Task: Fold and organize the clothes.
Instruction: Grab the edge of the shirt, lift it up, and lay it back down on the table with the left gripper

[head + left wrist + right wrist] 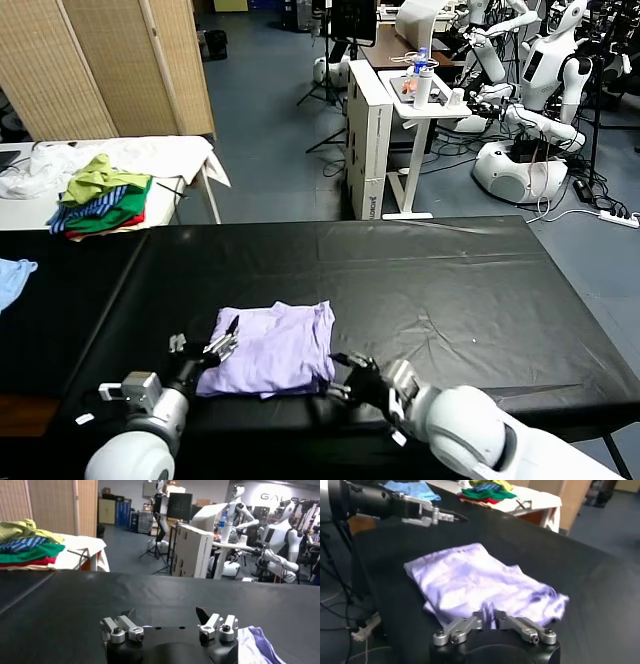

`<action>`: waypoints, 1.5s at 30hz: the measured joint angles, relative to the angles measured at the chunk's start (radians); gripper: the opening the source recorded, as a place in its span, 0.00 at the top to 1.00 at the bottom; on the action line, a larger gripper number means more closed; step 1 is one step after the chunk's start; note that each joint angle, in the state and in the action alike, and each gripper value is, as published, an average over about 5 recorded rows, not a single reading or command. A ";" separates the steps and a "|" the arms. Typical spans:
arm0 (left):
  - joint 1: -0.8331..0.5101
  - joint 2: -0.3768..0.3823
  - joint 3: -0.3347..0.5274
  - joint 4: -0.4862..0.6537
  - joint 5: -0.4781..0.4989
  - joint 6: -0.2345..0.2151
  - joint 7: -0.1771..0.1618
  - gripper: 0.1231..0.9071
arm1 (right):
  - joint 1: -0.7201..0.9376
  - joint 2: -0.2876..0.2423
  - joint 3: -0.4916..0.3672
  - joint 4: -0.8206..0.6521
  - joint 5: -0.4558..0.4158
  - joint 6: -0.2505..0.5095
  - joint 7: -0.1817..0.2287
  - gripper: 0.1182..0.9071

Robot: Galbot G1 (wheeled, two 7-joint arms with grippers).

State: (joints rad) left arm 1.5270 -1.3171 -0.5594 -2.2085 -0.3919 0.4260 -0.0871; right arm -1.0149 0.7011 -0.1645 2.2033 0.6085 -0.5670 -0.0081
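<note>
The pale lavender T-shirt (275,348) lies folded in a rough rectangle on the black table (450,290), near its front edge. My left gripper (222,340) is open at the shirt's left edge, well above the table and holding nothing. In the left wrist view its fingers (167,617) stand wide apart, with a corner of the shirt (255,642) beside them. My right gripper (345,378) is at the shirt's near right corner. In the right wrist view it (490,616) is opening around a fold of the shirt (470,577).
A heap of green, striped and red garments (100,195) lies on a white table at the back left. A light blue cloth (12,275) lies at the black table's left edge. A white cabinet (370,130) and other robots (530,110) stand beyond the table.
</note>
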 joint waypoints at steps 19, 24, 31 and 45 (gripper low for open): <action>-0.022 -0.013 -0.056 0.116 -0.008 -0.095 0.092 0.00 | -0.203 0.069 0.298 0.038 0.047 0.018 0.034 0.00; -0.013 -0.035 -0.072 0.163 -0.014 -0.131 0.127 0.00 | -0.301 0.104 0.428 0.062 0.051 0.022 0.049 0.00; 0.000 -0.077 -0.088 0.211 -0.021 -0.175 0.164 0.00 | -0.399 0.140 0.557 0.075 0.050 0.030 0.049 0.00; 0.002 -0.114 -0.102 0.239 -0.113 -0.168 0.194 0.03 | -0.440 0.159 0.599 0.075 0.036 0.048 0.043 0.00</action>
State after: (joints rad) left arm 1.5289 -1.4306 -0.6616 -1.9696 -0.5053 0.2576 0.1073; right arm -1.4549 0.8597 0.4350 2.2782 0.6445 -0.5187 0.0353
